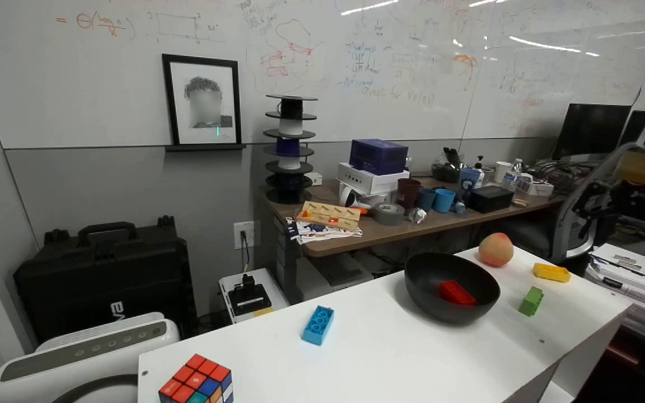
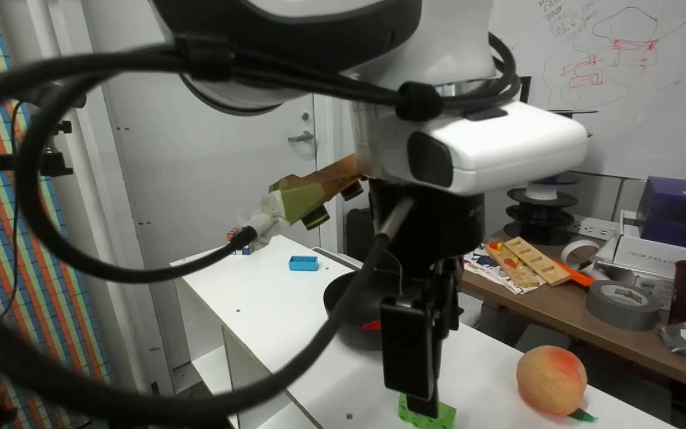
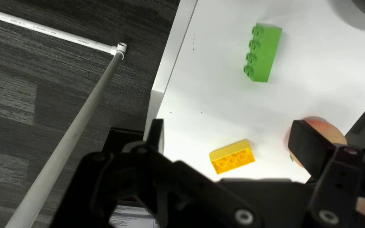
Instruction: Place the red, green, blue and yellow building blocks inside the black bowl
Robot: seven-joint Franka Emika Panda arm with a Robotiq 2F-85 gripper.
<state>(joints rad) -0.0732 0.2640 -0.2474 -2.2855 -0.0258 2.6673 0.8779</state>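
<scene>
The red block (image 1: 457,293) lies inside the black bowl (image 1: 426,294); a bit of the red block also shows in an exterior view (image 2: 373,325). The blue block (image 1: 318,325) lies on the white table, off to the bowl's side. The green block (image 1: 531,301) and the yellow block (image 1: 551,272) lie on the table on the bowl's other side. My gripper (image 3: 228,136) is open and empty, above the table. In the wrist view the yellow block (image 3: 232,156) shows between the fingers, below them, and the green block (image 3: 265,53) farther up. An exterior view hides the yellow block.
A peach-like ball (image 1: 496,249) stands near the bowl and yellow block; in the wrist view it (image 3: 331,129) is partly behind a finger. A Rubik's cube (image 1: 196,380) is at the table's far end. A cluttered brown desk (image 1: 345,245) runs alongside.
</scene>
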